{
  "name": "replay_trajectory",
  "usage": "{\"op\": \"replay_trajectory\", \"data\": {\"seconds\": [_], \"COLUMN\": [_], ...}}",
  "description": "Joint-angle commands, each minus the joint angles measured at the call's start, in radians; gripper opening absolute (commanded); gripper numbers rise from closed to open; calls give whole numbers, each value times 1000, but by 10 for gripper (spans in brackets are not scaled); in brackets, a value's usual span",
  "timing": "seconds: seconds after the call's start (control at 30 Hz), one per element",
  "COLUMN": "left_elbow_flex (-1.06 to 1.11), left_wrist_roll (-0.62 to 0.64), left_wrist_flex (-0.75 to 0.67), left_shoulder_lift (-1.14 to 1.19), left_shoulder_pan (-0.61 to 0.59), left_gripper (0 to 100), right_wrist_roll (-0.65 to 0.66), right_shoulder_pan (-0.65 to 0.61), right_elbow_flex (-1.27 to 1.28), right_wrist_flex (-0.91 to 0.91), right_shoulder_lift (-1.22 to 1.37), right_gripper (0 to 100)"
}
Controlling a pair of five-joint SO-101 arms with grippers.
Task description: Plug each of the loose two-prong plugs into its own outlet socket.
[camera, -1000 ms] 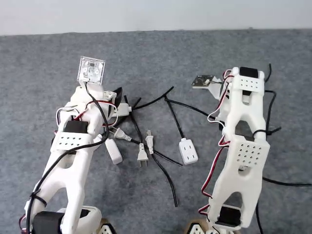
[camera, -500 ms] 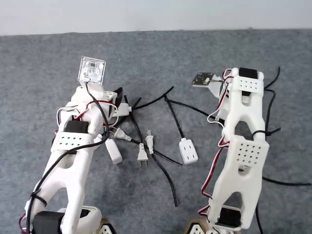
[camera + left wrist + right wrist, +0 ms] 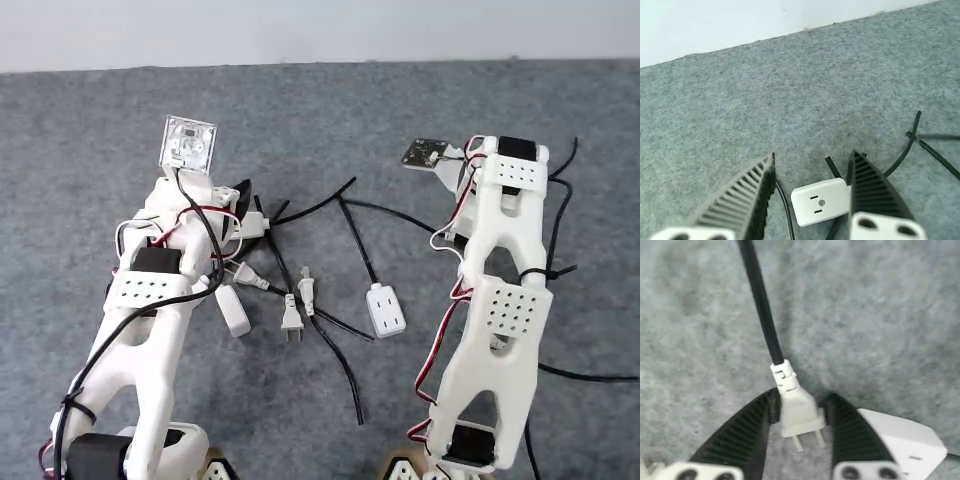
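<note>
- Step in hand, as I read it: one plug is gripped and needs mating w/ a socket.
- Jaws of right gripper [image 3: 802,395] are narrow, pinching the white plug [image 3: 797,415] by its body. Prongs point back toward the wrist cam, and the black cord [image 3: 760,305] trails away over the desk [image 3: 90,110], toward its left rear.
- Jaws of left gripper [image 3: 814,156] are wide w/ nothing held. An outlet socket [image 3: 820,202] lies between them, just beside one finger, slot face toward the cam, left-middle of desk.
- Near desk centre lie a spare plug [image 3: 292,320] and a second plug [image 3: 307,292], w/ a second socket [image 3: 386,310] nearby on the side toward the right edge.
- To do it well, I'd pin a socket first so it can't skid. Then I'd turn the prongs to face its slots, square them up and push straight. I'd watch cord drag, since a tug could twist the plug in the pinch.
</note>
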Motion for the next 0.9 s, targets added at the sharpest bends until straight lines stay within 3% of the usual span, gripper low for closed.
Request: {"op": "replay_trajectory", "data": {"seconds": [0.0, 0.4, 0.7, 0.87], "left_elbow_flex": [-4, 2, 15, 15], "left_wrist_roll": [-14, -14, -14, -14], "left_wrist_flex": [-34, -46, -58, -60], "left_shoulder_lift": [-3, -3, -3, -3], "left_shoulder_pan": [5, 5, 5, 5], "left_gripper": [227, 227, 227, 227], "right_wrist_roll": [8, -31, -34, -109], "right_shoulder_pan": [15, -2, -104, -140], "right_elbow_flex": [5, 5, 5, 5], "right_wrist_flex": [10, 15, 108, 97], "right_shoulder_lift": [39, -143, -374, -507], "right_gripper": [8, 9, 9, 9]}}
